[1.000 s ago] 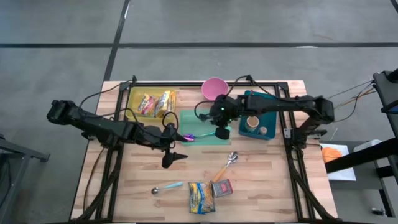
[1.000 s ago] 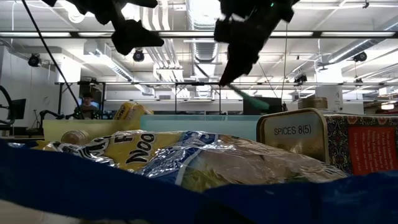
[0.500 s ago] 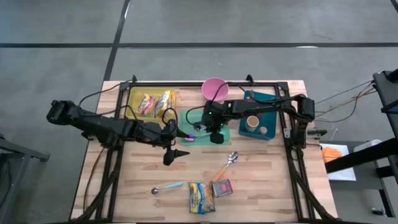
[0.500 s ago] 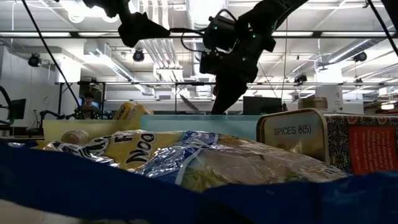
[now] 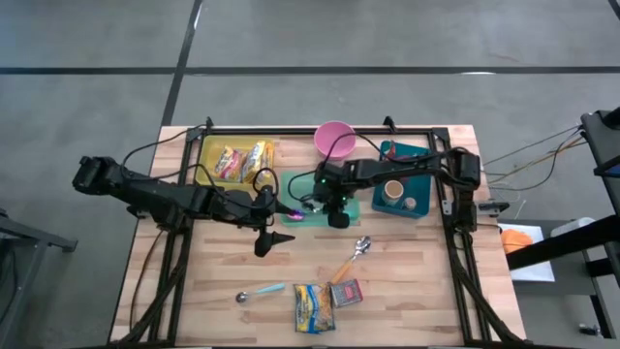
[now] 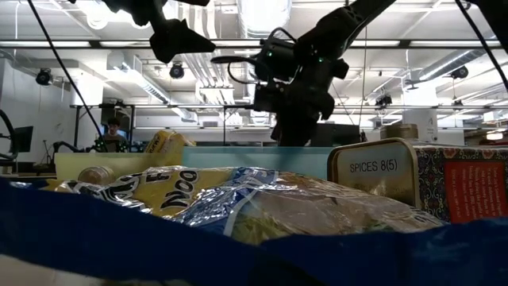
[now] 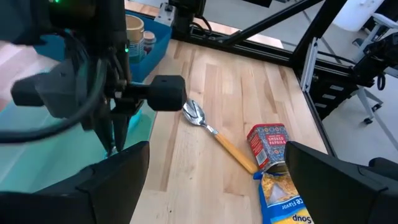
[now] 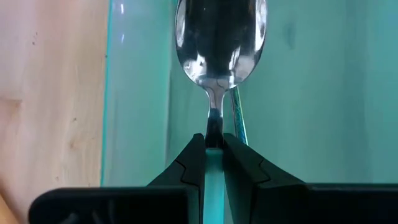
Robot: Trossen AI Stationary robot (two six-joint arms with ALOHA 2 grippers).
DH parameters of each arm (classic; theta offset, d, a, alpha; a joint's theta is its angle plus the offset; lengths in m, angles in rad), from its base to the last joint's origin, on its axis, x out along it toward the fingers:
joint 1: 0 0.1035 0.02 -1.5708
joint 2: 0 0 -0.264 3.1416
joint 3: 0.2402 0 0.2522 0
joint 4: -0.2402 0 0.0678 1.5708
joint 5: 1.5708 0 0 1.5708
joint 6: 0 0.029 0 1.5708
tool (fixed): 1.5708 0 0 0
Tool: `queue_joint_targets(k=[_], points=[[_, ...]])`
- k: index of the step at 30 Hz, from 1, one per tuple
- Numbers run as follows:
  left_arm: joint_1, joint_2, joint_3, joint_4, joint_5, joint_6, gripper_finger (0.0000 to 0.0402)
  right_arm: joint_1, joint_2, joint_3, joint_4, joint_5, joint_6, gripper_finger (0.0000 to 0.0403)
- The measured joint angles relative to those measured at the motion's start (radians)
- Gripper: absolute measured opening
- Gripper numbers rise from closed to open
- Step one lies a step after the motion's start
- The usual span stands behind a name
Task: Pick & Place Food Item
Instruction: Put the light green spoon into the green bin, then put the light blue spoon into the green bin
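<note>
My right gripper (image 8: 214, 140) is over the middle of the teal mat (image 5: 308, 186) and is shut on a metal spoon (image 8: 219, 37). The spoon's bowl sticks out ahead of the fingers, just above the mat. My left gripper (image 5: 276, 225) hangs open with nothing in it over bare wood, just left of the mat. A noodle soup packet (image 5: 312, 308) and a small spice tin (image 5: 346, 291) lie flat near the table's front edge, and both also show in the left wrist view, packet (image 7: 281, 196) and tin (image 7: 267, 144). My right gripper pinches the spoon's thin neck (image 8: 213, 121), just behind the bowl, between its two fingertips. The fingers slant steeply down from the table's right and lie along the spoon. I cannot tell whether the bowl touches the mat.
A yellow tray (image 5: 205, 145) with packets is at the back left, a pink bowl (image 5: 334, 138) at the back middle, and a blue bin (image 5: 418, 208) with cups on the right. A wooden-handled spoon (image 5: 354, 257) and a teal-handled scoop (image 5: 260, 291) lie on the wood.
My right gripper has come down toward the teal mat and gone toward the table's left edge, tipping more steeply downward. It has stayed shut on the spoon, which has come down with it.
</note>
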Motion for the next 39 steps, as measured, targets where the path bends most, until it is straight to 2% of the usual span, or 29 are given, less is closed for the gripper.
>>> queue_joint_targets(k=[14,23,34,39], points=[[0.001,0.0,0.0,-0.012,0.0,0.001,0.0379,-0.035,0.087,0.088,-0.085,-0.048,0.025,0.0027],[0.001,0.0,0.0,-0.023,0.0,0.003,0.0379,-0.037,0.101,0.101,-0.089,-0.05,0.079,0.0075],[0.001,0.0,0.0,-0.023,0.0,0.003,0.0379,-0.037,0.101,0.1,-0.081,-0.042,0.088,0.0042],[0.001,0.0,0.0,-0.023,0.0,0.003,0.0379,-0.038,0.101,0.1,-0.064,-0.042,0.13,0.004]])
